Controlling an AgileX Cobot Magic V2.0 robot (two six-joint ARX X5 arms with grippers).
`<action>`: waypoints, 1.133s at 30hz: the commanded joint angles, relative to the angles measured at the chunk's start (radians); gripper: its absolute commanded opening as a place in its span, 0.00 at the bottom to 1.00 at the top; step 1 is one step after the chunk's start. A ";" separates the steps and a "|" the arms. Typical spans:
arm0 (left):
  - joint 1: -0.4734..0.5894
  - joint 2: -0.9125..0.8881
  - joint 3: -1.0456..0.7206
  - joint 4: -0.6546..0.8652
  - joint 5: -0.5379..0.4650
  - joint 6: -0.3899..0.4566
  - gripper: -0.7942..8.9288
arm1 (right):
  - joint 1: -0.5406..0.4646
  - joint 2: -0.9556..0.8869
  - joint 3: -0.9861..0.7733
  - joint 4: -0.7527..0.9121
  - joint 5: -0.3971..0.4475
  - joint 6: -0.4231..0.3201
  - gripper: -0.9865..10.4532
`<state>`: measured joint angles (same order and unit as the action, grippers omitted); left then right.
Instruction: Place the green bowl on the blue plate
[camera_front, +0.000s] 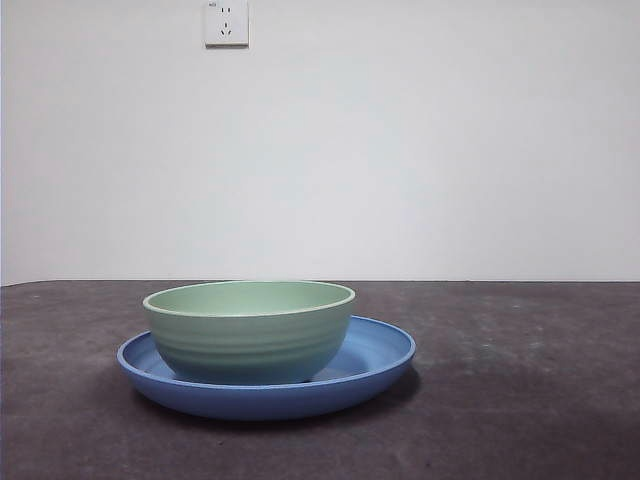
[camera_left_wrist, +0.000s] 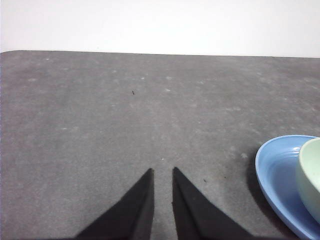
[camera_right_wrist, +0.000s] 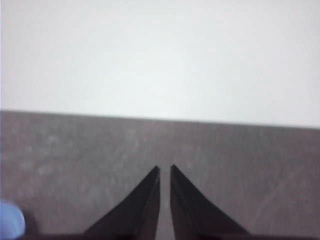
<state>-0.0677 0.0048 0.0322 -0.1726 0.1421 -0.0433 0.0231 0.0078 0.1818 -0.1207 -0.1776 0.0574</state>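
Now green bowl (camera_front: 249, 330) sits on blue plate (camera_front: 380, 352), apart from both arms' nearly closed, empty fingers (camera_left_wrist: 142, 197).

No words, numbers or signs can be read on anything; the marks on the wall socket (camera_front: 226, 22) are too small.

Front camera low, at desk (camera_front: 520, 400) height, level toward the wall, close on bowl (camera_front: 250, 330) and plate (camera_front: 380, 355); left wrist camera looks down across the desk, sharing both at its edge; right wrist camera higher, blurred, sharing only the plate's rim.
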 joint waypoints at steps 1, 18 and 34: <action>0.002 -0.002 -0.021 -0.002 0.000 -0.002 0.14 | 0.000 -0.004 -0.071 0.029 0.014 -0.022 0.11; 0.002 -0.001 -0.021 0.004 0.000 -0.002 0.14 | 0.042 -0.004 -0.171 -0.060 0.140 -0.041 0.11; 0.002 -0.001 -0.020 0.010 0.000 -0.002 0.14 | 0.046 -0.004 -0.171 -0.033 0.152 -0.032 0.11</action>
<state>-0.0673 0.0051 0.0322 -0.1722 0.1402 -0.0433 0.0700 0.0055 0.0162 -0.1673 -0.0296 0.0154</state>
